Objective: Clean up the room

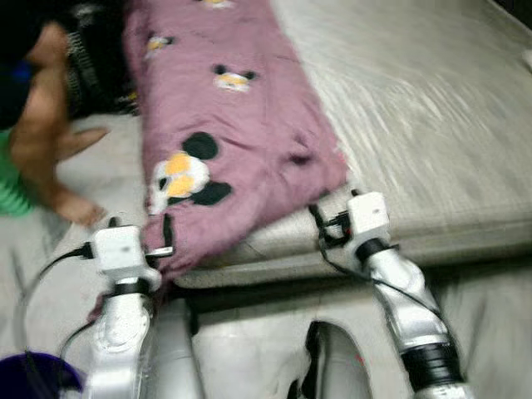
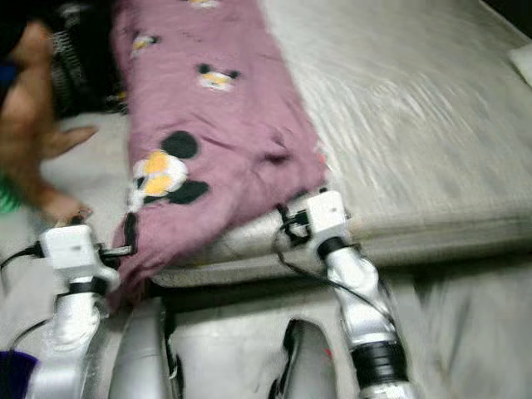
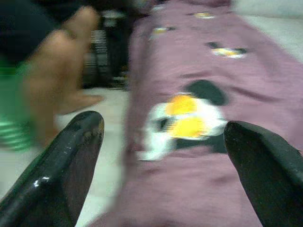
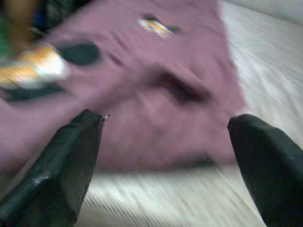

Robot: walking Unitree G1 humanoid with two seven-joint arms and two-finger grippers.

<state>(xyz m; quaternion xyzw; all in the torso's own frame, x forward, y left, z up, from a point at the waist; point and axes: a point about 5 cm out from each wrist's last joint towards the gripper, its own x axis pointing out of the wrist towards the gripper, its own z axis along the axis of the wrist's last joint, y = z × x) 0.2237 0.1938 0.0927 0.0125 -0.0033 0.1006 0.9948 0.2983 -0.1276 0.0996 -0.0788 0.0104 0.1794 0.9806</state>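
A mauve blanket (image 1: 233,125) printed with cartoon mouse heads lies along the left side of a grey mattress (image 1: 432,125), its near corner hanging over the front edge. My left gripper (image 1: 165,239) is low at that hanging corner, and in the left wrist view its fingers (image 3: 71,156) stand wide apart with the blanket ahead of them. My right gripper (image 1: 332,223) is at the mattress edge by the blanket's right corner. In the right wrist view its fingers (image 4: 66,161) are spread open over blanket and mattress, holding nothing.
A person's bare limb (image 1: 46,125) and a green ribbed object (image 1: 12,195) are on the pale floor left of the bed. Dark clutter (image 1: 91,58) sits behind them. A dark blue round object (image 1: 33,378) is at the bottom left. The pictures are blurred.
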